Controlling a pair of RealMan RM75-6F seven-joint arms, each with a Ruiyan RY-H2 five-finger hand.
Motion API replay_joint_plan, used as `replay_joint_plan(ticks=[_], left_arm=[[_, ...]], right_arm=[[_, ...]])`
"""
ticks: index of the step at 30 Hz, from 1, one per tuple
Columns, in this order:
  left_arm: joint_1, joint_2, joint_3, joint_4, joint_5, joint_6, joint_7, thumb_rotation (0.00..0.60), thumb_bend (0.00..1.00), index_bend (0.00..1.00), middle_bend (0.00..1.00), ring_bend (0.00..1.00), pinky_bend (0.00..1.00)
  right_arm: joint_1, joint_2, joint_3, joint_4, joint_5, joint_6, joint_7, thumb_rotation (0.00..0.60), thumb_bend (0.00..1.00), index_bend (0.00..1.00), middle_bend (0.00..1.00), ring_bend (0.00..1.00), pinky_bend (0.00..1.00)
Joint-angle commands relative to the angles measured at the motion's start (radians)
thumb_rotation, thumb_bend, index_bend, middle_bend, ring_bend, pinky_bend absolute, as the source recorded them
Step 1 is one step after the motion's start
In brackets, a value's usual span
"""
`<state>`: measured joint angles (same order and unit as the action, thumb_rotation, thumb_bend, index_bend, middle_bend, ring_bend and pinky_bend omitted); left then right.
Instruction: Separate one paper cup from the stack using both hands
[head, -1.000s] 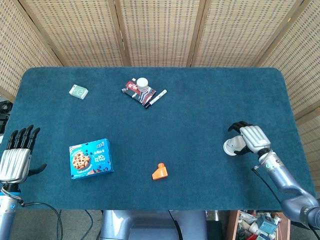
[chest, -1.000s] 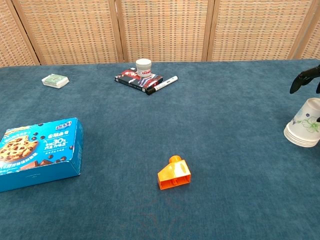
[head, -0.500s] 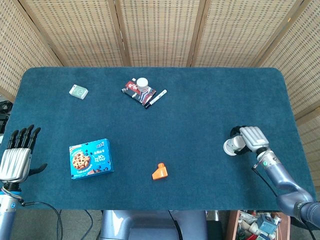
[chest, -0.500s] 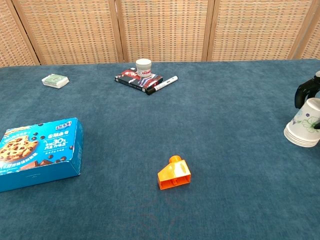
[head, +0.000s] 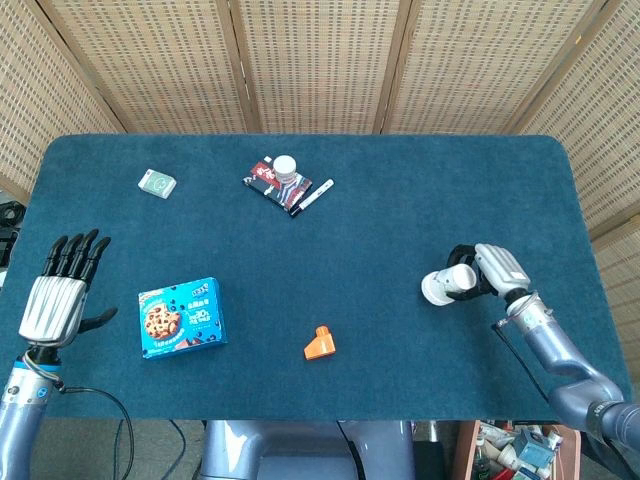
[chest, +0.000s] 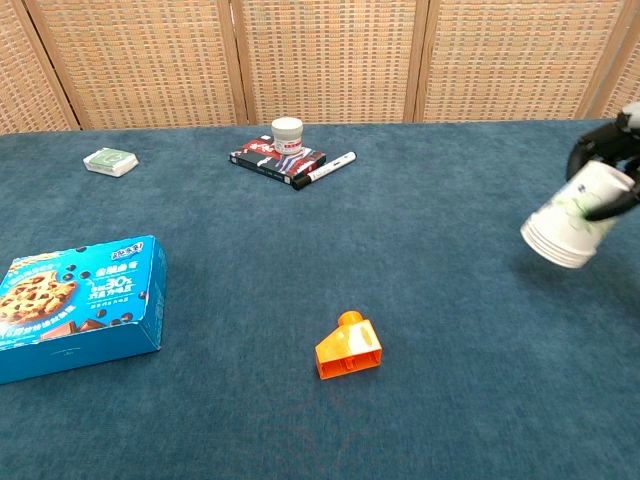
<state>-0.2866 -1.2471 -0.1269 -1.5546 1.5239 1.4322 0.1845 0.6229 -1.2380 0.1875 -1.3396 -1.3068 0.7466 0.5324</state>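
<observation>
A stack of white paper cups (head: 443, 284) (chest: 570, 217) with a green print is held off the table at the right, tilted with its rims down and toward the left. My right hand (head: 492, 270) (chest: 606, 160) grips the stack's base end. My left hand (head: 62, 292) hovers at the table's left edge with its fingers spread and nothing in it; the chest view does not show it.
A blue cookie box (head: 183, 317) (chest: 72, 306) lies front left, an orange block (head: 320, 343) (chest: 349, 346) front centre. At the back are a green card pack (head: 157, 181) (chest: 110, 161), a white jar (head: 286, 166) (chest: 286, 131) on a dark packet, and a marker (head: 312, 196) (chest: 330, 167).
My right hand closed on the cup stack, lifted it and carried it left. My left hand moved up and inward over the table's left edge.
</observation>
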Motion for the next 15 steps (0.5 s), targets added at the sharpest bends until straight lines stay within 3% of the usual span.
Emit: replay_joint_plan(ticks=[1,7,15], left_arm=[[-0.157,-0.126,-0.055,0.237,0.236,0.086,-0.178,0.600,0.12,0.05,0.00,0.00,0.00],[-0.296,-0.263,-0.088,0.414,0.320,0.107,-0.235,0.600,0.12,0.26,0.00,0.00,0.00],[-0.455,-0.471,-0.124,0.615,0.323,0.106,-0.271,0.600,0.12,0.36,0.00,0.00,0.00]], right_arm=[[0.051,0.104,0.104,-0.174,0.090,-0.141,0.235,0.600,0.39,0.60,0.61,0.51,0.69],[0.115,0.140,0.189,-0.230,0.220,-0.290,0.364,0.600,0.41,0.60,0.61,0.51,0.69],[0.182,0.115,0.228,-0.239,0.382,-0.356,0.364,0.600,0.43,0.60,0.61,0.51,0.69]])
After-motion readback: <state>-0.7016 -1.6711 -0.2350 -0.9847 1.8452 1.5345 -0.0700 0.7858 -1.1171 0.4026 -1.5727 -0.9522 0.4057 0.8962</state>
